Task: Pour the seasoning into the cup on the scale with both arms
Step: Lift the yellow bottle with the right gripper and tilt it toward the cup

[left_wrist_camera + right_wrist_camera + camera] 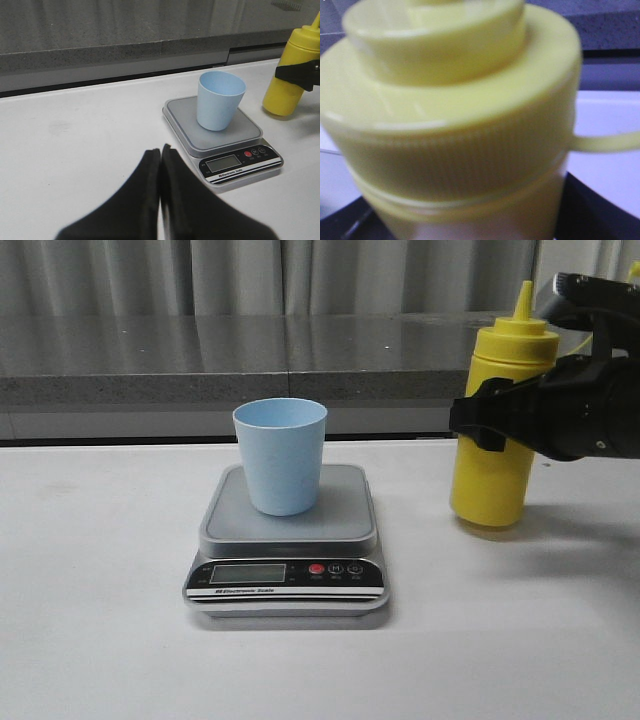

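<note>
- Scale [288, 530], black front panel: a white line of print, "Electronic Scale", runs under the LCD display [246, 573]; a small mark stands before the words, too small to make out. The panel lies well apart from the right claw [478, 422], on its left in the front view.
- LCD display: blank, no digits legible.
- Buttons [345, 569] beside the red button [316, 569]: two round keys bearing symbols, one resembling "M"; tiny captions beneath are illegible.
- Left wrist view: the same print on the scale panel [235, 172], blurred.
- Seasoning bottle [497, 420]: no label or text visible.
</note>
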{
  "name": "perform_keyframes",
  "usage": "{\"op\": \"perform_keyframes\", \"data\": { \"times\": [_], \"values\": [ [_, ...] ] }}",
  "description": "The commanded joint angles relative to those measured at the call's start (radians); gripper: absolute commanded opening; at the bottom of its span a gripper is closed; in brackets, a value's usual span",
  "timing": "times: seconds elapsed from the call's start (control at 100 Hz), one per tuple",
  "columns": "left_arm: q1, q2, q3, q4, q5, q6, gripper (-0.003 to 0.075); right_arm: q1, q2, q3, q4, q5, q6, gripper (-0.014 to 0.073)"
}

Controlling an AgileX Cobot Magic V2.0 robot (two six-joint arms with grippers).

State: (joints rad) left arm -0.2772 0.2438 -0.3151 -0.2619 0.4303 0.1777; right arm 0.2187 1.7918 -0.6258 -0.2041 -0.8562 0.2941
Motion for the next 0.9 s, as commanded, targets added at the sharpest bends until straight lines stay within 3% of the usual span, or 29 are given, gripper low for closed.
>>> {"op": "perform_keyframes", "data": {
  "times": [0.0,0.2,0.72,0.89],
  "values": [
    [0.0,0.009,-0.026,-0.018,-0.071,-0.013,-0.002,-0.001,-0.09,-0.022,-0.045,-0.017,-0.066,-0.0058],
    [0.0,0.009,-0.026,-0.018,-0.071,-0.013,-0.002,0.012,-0.187,-0.064,-0.166,0.181,-0.149,-0.0058],
    [0.0,0.009,-0.026,-0.018,-0.071,-0.013,-0.002,0.187,-0.224,-0.382,-0.599,0.848,-0.141,-0.0058],
    [0.0,0.009,-0.026,-0.018,-0.071,-0.013,-0.002,0.234,-0.224,-0.43,-0.728,0.968,-0.138,-0.0058]
  ]
}}
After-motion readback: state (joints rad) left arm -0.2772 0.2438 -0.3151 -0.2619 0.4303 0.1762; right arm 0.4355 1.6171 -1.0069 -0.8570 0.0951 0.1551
